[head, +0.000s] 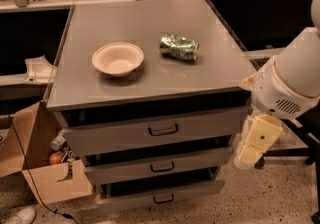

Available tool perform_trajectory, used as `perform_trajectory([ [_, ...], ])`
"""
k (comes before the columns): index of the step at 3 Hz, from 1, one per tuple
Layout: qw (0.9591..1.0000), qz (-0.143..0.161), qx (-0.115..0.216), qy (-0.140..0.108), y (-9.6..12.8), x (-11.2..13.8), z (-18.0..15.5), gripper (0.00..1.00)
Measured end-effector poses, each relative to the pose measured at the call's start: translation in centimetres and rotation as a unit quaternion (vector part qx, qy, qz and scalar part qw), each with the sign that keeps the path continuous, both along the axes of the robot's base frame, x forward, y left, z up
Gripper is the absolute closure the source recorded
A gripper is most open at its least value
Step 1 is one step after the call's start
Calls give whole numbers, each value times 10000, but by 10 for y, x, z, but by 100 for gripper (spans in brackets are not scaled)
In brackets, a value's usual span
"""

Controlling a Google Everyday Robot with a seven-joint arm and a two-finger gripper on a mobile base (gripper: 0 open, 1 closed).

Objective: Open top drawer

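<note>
The top drawer [150,133] is the tallest grey front panel of the grey metal cabinet [150,83], just under its top. A dark loop handle [163,129] sits at the drawer's centre, and a dark gap shows above the panel. Two shallower drawers [155,166] lie below it, each with a smaller handle. My gripper [255,143] is cream-coloured and hangs pointing down from the white arm [292,80]. It is just off the cabinet's right front corner, level with the top and middle drawers. It is to the right of the handle and apart from it.
A cream bowl [117,58] and a crushed green can [179,47] lie on the cabinet top. An open cardboard box [42,168] with clutter stands at the cabinet's left. A dark chair base [282,155] is on the floor behind my gripper. Desks run along the back.
</note>
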State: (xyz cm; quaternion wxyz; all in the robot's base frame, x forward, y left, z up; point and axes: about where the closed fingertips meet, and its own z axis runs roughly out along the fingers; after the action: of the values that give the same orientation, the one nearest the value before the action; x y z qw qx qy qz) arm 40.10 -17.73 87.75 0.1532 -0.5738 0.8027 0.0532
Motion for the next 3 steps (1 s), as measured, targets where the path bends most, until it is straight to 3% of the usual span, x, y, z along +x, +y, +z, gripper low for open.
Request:
perform_trajectory([
  [1, 10000, 0, -7, 41, 1, -2, -4, 0],
  [3, 9979, 220, -599, -72, 22, 0, -48, 0],
])
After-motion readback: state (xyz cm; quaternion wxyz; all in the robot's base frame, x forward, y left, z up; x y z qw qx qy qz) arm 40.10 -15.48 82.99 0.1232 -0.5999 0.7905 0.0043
